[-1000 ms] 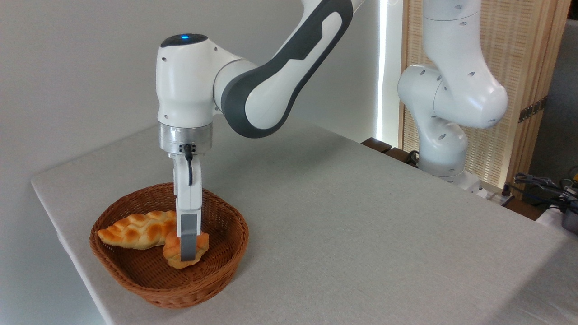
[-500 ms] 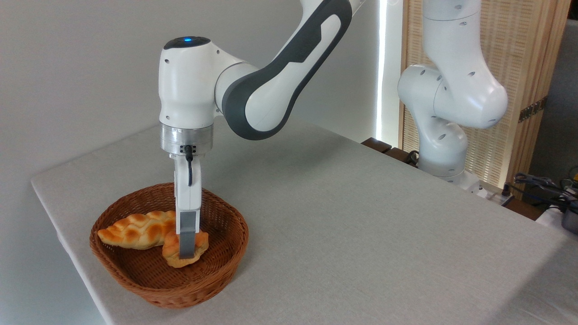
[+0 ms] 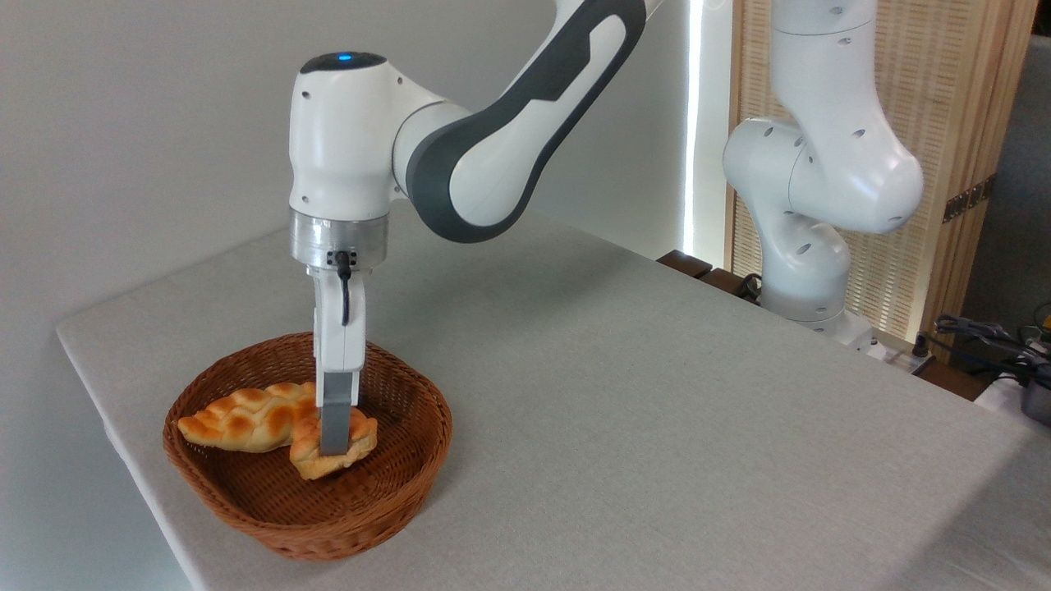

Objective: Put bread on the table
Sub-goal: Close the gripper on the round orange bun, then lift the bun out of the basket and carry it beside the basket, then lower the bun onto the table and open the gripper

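Observation:
The bread [image 3: 355, 437], a small round orange-golden bun, lies tilted in the brown wicker basket [image 3: 410, 472]. My gripper [image 3: 333, 447] points straight down into the basket and is shut on the bun; the near grey finger [image 3: 333, 423] covers the bun's middle, and the far finger is hidden behind it. A longer braided golden loaf [image 3: 242, 419] lies in the basket, touching the bun's left side. The table [image 3: 657, 427] is covered in light grey-beige cloth and stretches away to the right of the basket.
The basket stands near the table's front-left corner, close to the left edge. The arm's white base [image 3: 800, 279] rises at the far right edge of the table. Cables [image 3: 985, 332] lie beyond the right edge, with a slatted wooden panel [image 3: 944, 164] behind.
The gripper has risen a little and closed on the bun. The bun has shifted slightly left; the braided loaf has stayed put.

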`<state>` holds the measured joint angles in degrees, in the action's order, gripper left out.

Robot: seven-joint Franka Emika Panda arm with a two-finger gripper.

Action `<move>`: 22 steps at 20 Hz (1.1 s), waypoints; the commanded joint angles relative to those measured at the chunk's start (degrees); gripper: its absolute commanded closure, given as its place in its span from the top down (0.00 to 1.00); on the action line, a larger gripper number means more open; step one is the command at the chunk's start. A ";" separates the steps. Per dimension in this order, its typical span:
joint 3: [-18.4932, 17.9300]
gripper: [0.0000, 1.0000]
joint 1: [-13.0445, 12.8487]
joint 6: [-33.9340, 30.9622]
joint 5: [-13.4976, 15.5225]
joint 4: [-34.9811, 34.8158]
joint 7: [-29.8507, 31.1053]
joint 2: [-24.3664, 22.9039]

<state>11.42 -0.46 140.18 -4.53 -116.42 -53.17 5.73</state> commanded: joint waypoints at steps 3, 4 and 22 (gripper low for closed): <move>-1.57 0.32 0.63 -5.95 2.94 1.63 0.26 -5.28; -1.84 0.32 0.63 -7.80 3.73 1.55 0.26 -6.51; -6.50 1.00 -1.39 -24.96 4.27 -16.20 -6.50 -22.61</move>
<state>5.50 -1.61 114.39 -1.20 -131.69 -58.25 -16.21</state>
